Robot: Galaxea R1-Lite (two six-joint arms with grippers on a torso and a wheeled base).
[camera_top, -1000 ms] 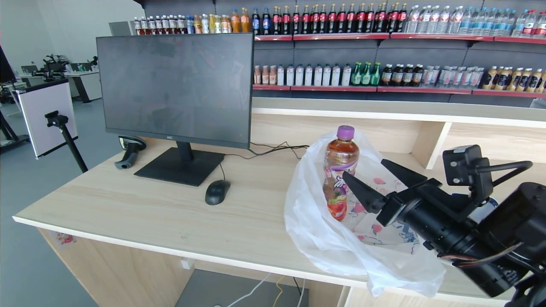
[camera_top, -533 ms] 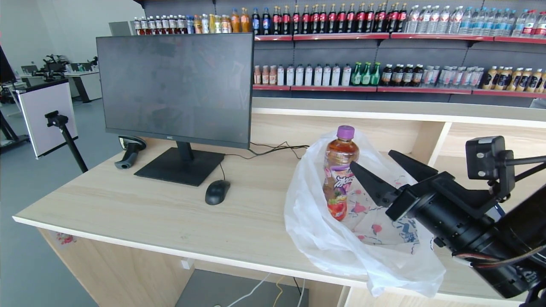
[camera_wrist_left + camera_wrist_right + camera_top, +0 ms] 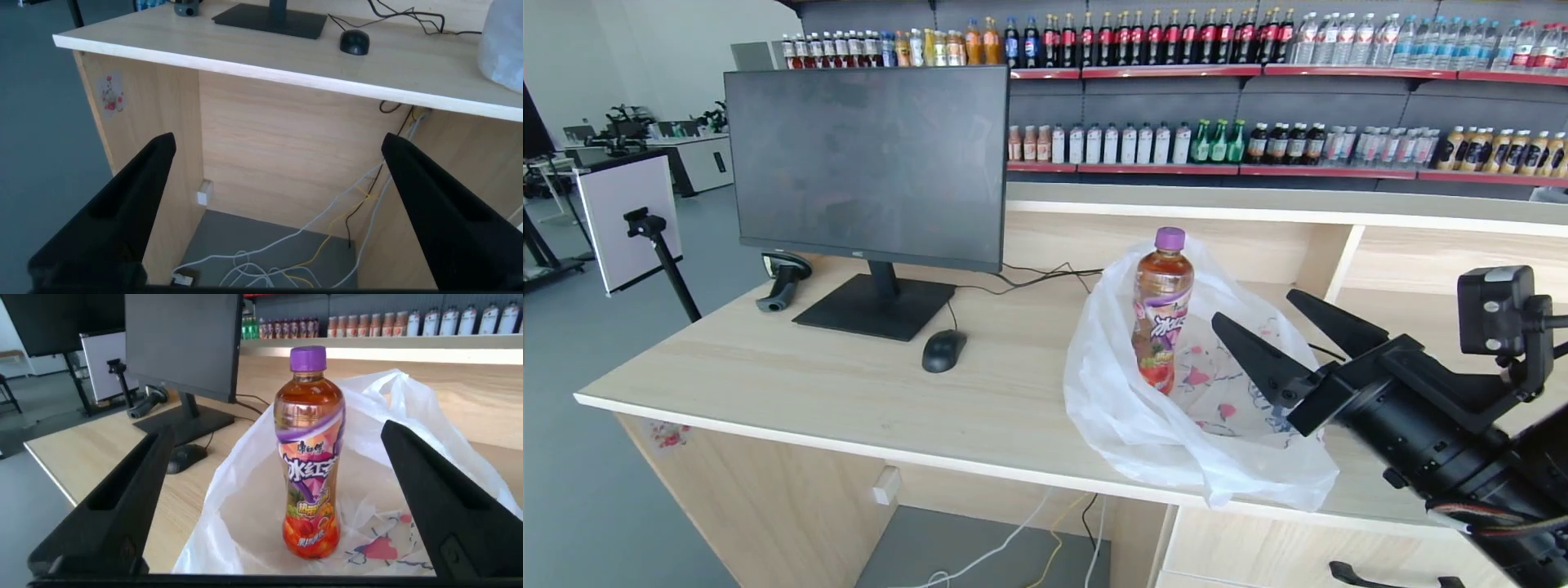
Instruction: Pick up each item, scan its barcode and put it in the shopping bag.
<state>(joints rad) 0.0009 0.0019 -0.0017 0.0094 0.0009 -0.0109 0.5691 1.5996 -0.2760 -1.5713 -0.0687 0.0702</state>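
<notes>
- The clear plastic bottle of orange-red drink with a purple cap (image 3: 1161,310) stands upright inside the open mouth of the thin white translucent plastic shopping bag (image 3: 1143,425). The bag lies toward the right end of the pale wooden tabletop (image 3: 809,384), and its loose folds reach the front edge.
- The right end effector (image 3: 1255,309) is just beside the bottle, on the side nearer the tabletop's right end. Its black fingers are spread wide and empty, touching neither bottle nor bag as far as I can tell.
- The left end effector (image 3: 278,140) is in front of the tabletop's front edge, above the level of the surface. It is likewise spread and holds nothing.
- The black handheld barcode scanner (image 3: 783,282) rests near the far left corner, beside the stand of the dark flat monitor (image 3: 870,163). It is well apart from the bottle.
- Tipping risk: the bottle is tall and narrow and sits on crumpled film, so a sideways brush from a finger would probably topple it.
- Snagging risk: the soft film could catch on a fingertip and drag the whole bag. So close to the front edge, bag and bottle might then slide off.
- Collision risk: if the left arm drops straight down, its fingers could strike the tabletop's front edge.
- The pictures cannot tell whether the barcode is scanned.
</notes>
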